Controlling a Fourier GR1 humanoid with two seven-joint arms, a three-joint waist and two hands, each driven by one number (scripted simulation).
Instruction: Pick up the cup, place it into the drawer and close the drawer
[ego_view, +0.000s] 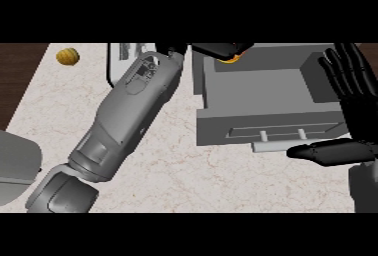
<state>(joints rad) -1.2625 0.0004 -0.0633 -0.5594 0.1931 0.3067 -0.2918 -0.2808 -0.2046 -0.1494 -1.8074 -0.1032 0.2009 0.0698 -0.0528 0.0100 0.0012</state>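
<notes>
The grey drawer stands pulled open at the upper right of the counter, its front panel and pale handle facing me. My left forearm crosses the counter diagonally to the drawer's far left corner. There my left hand curls over a small orange cup, of which only a sliver shows above the drawer's back edge. My right hand is open along the drawer's right wall, fingers straight and pointing away from me, with its thumb lying just in front of the drawer's front at the right end.
A yellow round object lies at the counter's far left corner. A white rack-like item sits behind my left forearm. A grey rounded object fills the left edge. The dark floor borders the counter's left side.
</notes>
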